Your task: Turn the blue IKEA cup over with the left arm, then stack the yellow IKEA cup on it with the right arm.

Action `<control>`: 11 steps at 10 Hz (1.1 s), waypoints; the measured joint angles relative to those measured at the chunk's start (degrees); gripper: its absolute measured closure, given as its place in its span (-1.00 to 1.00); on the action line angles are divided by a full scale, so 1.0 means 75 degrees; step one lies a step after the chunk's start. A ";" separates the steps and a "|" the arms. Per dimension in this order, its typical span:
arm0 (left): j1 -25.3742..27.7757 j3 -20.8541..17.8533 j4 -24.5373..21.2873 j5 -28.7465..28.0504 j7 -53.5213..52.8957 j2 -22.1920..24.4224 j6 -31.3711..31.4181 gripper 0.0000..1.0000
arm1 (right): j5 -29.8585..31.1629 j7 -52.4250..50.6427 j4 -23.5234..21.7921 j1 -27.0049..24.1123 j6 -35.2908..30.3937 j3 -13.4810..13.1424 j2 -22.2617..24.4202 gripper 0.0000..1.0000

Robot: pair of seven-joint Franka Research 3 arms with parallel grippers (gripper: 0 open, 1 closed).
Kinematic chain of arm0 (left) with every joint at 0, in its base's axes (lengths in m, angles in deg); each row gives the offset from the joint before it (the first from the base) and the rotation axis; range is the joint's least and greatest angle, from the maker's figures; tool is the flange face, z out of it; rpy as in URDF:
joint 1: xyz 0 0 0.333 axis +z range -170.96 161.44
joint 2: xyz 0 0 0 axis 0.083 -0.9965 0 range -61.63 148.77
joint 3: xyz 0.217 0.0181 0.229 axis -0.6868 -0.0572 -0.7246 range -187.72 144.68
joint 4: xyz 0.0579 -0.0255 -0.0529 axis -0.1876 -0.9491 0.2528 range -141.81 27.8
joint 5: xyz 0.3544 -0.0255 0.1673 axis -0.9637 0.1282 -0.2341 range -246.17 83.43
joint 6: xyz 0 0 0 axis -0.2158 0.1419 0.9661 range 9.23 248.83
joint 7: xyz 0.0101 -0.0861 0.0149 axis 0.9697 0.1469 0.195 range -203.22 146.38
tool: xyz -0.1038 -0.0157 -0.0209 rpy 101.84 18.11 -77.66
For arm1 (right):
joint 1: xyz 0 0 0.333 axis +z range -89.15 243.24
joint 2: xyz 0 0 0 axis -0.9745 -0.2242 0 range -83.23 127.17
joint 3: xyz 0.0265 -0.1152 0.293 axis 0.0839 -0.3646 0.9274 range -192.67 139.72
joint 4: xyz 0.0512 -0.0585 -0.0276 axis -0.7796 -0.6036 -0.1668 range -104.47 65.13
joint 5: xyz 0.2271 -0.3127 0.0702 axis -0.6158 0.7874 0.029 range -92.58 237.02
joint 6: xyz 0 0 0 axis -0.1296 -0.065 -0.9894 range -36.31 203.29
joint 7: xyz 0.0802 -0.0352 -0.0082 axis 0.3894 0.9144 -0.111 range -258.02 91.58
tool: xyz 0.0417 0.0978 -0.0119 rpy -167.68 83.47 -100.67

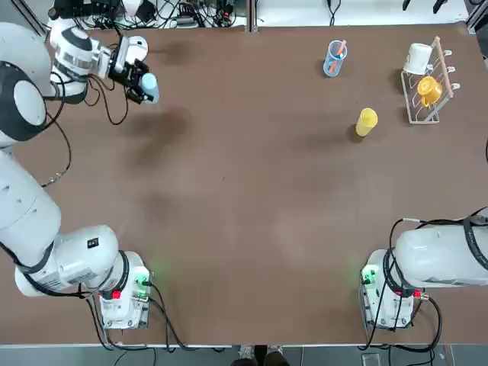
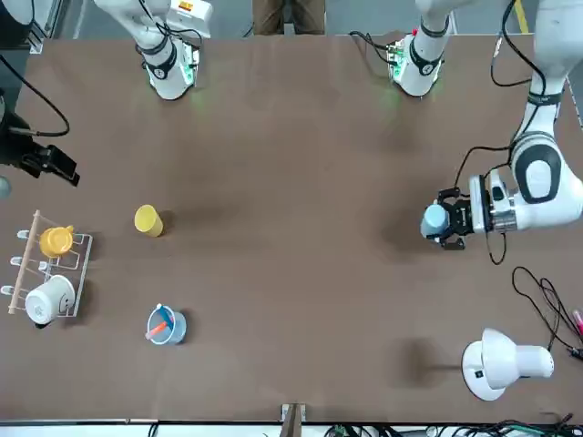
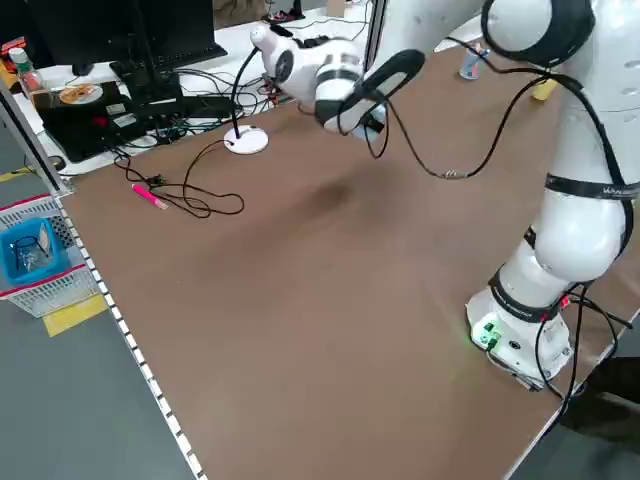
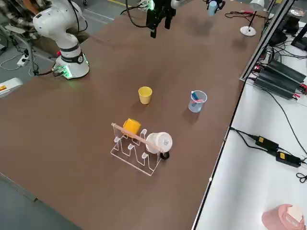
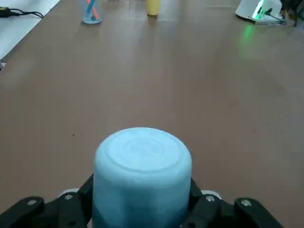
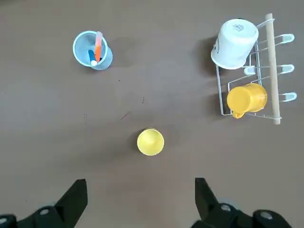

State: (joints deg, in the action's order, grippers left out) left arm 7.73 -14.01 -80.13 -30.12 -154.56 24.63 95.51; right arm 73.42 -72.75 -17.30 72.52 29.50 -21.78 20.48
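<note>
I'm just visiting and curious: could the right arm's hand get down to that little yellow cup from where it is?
Probably yes. The right hand hangs open above the yellow cup, which stands alone on bare table; the mug rack and pen cup sit well aside.
</note>
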 joint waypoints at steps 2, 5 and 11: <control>-0.0871 0.0002 -0.0030 -0.0319 0.1464 0.0523 0.0914 -0.39 | 0.0000 0.0000 0.0000 -0.0003 0.0000 -0.0005 0.0000 -1.00; -0.2221 0.0015 0.0226 -0.2037 0.4151 0.0727 0.2198 -0.39 | 0.0000 -0.0006 -0.0001 -0.0004 -0.0001 -0.0007 0.0000 -1.00; -0.4320 0.0025 0.1248 -0.7832 0.9255 0.0492 0.2778 -0.39 | 0.0000 -0.0136 -0.0001 -0.0016 -0.0002 -0.0016 0.0000 -1.00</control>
State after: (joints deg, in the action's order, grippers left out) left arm -24.67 -13.83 -70.77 -88.86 -85.15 28.31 116.35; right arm 73.42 -73.77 -17.31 72.40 29.48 -21.90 20.48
